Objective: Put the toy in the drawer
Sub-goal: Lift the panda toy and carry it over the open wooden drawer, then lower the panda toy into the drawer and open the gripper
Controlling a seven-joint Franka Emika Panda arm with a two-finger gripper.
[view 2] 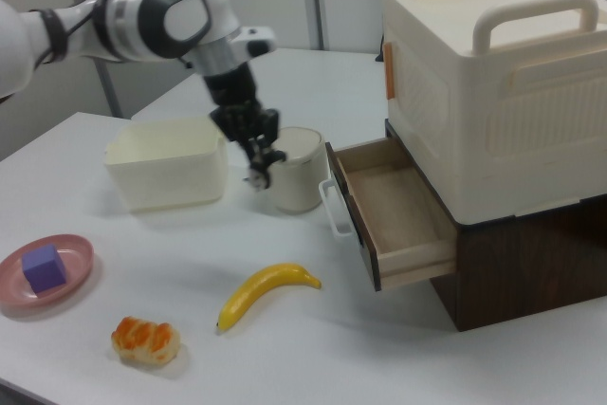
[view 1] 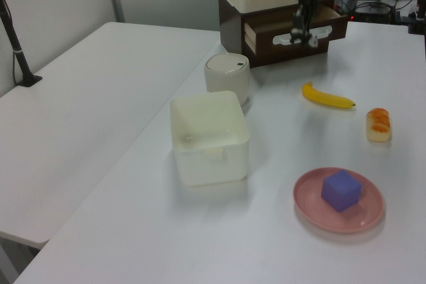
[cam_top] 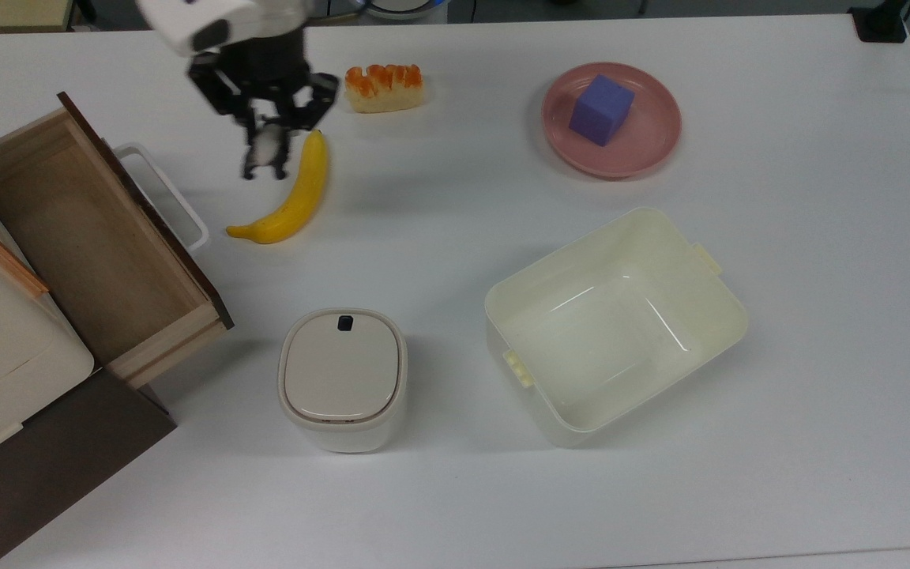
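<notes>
At the left of the top view the drawer (cam_top: 99, 245) stands open, nothing in it. In the upper left, above the banana (cam_top: 289, 194), the gripper (cam_top: 265, 150) hangs pinched on the toy (cam_top: 264, 155). It should carry well over the drawer's front panel before lowering and releasing.

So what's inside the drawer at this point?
Only bare wood shows inside the drawer; the toy hangs in the end effector outside it. The back end lies covered under the white box.
</notes>
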